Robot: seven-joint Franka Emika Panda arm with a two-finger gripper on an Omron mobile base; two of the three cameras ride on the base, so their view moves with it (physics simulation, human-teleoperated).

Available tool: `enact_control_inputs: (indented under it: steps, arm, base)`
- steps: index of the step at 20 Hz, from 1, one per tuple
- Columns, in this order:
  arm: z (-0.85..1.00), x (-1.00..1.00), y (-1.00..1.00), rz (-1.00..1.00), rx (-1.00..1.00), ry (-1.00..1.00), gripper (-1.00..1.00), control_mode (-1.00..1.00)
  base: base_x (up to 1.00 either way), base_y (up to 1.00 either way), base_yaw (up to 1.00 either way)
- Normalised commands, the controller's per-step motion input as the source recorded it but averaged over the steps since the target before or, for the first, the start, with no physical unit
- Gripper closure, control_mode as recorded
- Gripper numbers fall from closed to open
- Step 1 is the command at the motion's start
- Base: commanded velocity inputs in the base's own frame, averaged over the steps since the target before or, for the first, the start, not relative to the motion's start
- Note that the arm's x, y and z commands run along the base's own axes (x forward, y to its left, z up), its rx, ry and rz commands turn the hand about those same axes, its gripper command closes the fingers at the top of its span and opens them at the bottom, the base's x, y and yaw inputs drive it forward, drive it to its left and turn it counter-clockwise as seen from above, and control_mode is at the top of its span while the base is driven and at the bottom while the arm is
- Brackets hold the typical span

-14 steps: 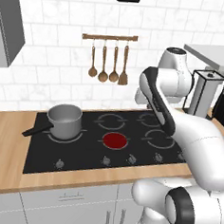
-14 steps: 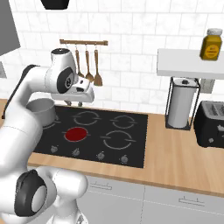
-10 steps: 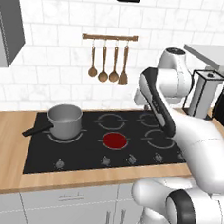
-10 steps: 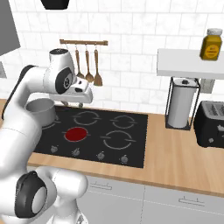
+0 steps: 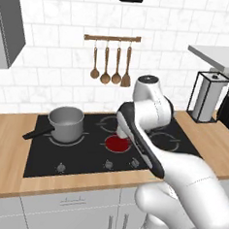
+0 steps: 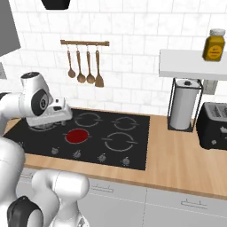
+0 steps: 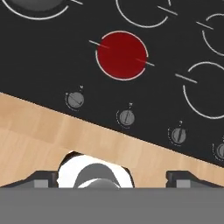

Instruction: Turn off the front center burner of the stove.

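Observation:
The stove (image 5: pixel 84 150) is a flat black glass cooktop set in the wooden counter. Its front center burner (image 5: pixel 116 143) glows as a solid red disc, as it does in the right base view (image 6: pixel 76 136) and the hand view (image 7: pixel 121 54). Small grey knobs line the front edge; one knob (image 7: pixel 126 117) sits just below the red disc in the hand view. My gripper (image 7: pixel 112 178) hovers above the counter's front edge, looking down on the knob row. It is open, its two tips wide apart with nothing between them. The arm hides the hand in the left base view.
A grey pot (image 5: pixel 66 122) with a dark handle stands on the rear left zone. Wooden utensils (image 5: pixel 110 70) hang on the wall. A paper towel holder (image 6: pixel 182 104), a black toaster (image 6: pixel 215 126) and a shelf with a jar (image 6: pixel 213 44) are on the right.
The arm has swung down and to the left, bringing the hand lower over the front of the stove. The burner stays red.

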Motion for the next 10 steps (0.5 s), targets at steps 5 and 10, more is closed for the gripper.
enact_control_inputs:
  steps: [5,10]
  arm:
    - [-0.96,0.00,0.87,0.40,-0.01,0.06,-1.00,-1.00]
    - [-0.71,0.38,0.56,0.30,0.00,0.04,-1.00,-1.00]
  base:
    - [0.00,0.00,0.00]
    - [0.00,0.00,0.00]
